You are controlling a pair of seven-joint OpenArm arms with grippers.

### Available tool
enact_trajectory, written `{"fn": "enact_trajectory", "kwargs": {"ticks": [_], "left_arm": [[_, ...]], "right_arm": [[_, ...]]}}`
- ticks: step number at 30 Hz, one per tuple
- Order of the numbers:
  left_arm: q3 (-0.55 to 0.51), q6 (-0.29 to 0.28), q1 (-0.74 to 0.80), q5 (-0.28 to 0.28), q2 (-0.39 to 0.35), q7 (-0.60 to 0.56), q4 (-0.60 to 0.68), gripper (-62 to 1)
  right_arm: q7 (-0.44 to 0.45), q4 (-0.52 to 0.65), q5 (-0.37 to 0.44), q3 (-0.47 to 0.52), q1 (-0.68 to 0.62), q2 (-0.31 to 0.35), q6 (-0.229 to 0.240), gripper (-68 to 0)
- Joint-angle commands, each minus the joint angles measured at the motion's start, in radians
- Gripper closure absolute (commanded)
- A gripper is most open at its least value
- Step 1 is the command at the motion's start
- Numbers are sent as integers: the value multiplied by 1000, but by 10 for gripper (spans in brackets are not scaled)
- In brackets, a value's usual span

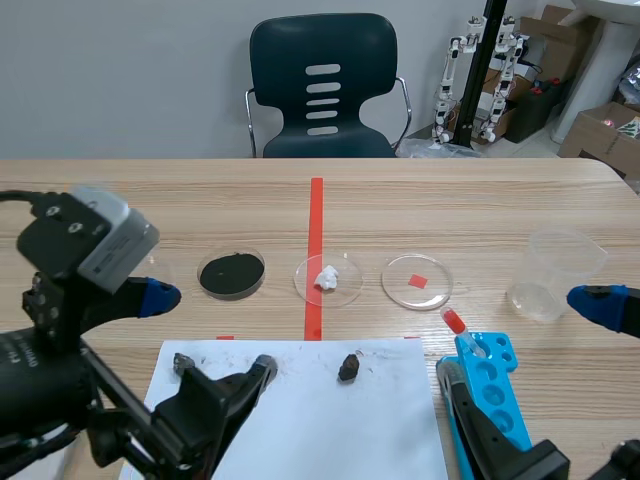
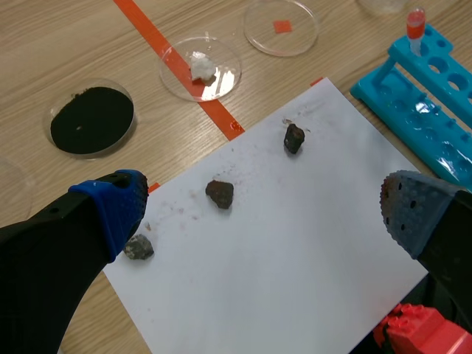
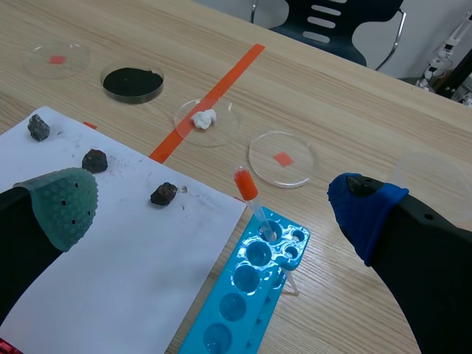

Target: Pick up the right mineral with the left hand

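Blue-padded fingers (image 2: 110, 214) of the left gripper (image 2: 265, 210) hang wide apart above the white paper (image 2: 295, 280). Ahead of them the right mineral (image 2: 294, 138) lies untouched near the paper's far edge. Its neighbour, the middle mineral (image 2: 220, 193), sits closer to the fingers, so a short reach would likely close on the wrong stone. Over the blue tube rack (image 3: 251, 295), the right gripper (image 3: 214, 210) is spread too.

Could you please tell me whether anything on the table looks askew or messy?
The red-capped test tube leans at a slant in the blue rack instead of standing upright, and the white paper is smudged grey around the right mineral.
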Motion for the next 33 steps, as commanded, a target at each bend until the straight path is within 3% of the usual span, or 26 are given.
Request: {"fn": "enact_trajectory", "kwargs": {"ticks": [1, 9, 15, 24, 33], "left_arm": [[37, 52, -46, -5, 7, 24, 20, -623], [281, 274, -299, -27, 10, 140, -42, -623], [448, 362, -489, -43, 64, 197, -185, -623], [642, 442, -675, -43, 174, 253, -352, -623], [684, 475, -735, -18, 305, 297, -513, -623]], "right_arm": [[15, 4, 7, 2, 9, 8, 0, -679], [15, 4, 7, 2, 9, 8, 0, -679], [15, 4, 7, 2, 9, 8, 0, -679], [15, 4, 7, 2, 9, 8, 0, -679], [15, 4, 7, 2, 9, 8, 0, -679]]}}
